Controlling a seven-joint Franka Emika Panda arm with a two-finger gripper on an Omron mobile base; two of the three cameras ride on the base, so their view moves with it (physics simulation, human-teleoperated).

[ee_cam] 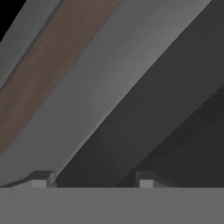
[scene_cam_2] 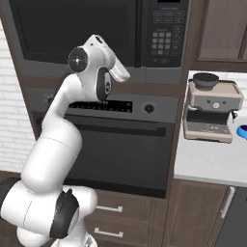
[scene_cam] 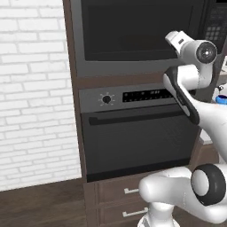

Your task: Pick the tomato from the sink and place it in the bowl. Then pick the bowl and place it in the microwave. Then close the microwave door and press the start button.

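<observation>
Left base view, left to right: white brick wall [scene_cam: 31,88], then the cabinet column with the microwave [scene_cam: 137,66] on top, cut off by the top edge. Its door [scene_cam: 133,35] looks shut flush, black window facing out. Below sits the oven [scene_cam: 133,133] with a knob and a long bar handle, then two drawers [scene_cam: 119,190] partly hidden behind the arm's base. The arm's upper links cover the microwave's right side; only part of the key panel [scene_cam: 215,26] shows past them.

Right base view: the arm's wrist sits in front of the microwave's lower edge, left of the key panel. Right of the cabinet is a bench [scene_cam_2: 212,164] carrying a coffee machine [scene_cam_2: 212,111]; a blue item at the right edge is cut off, can't identify it.

Hand view: close, tilted look at grey panel and a brown wood strip [ee_cam: 48,65]. The gripper [ee_cam: 92,183] shows just two tips of the fingers [ee_cam: 40,181], set well apart, nothing between them.
</observation>
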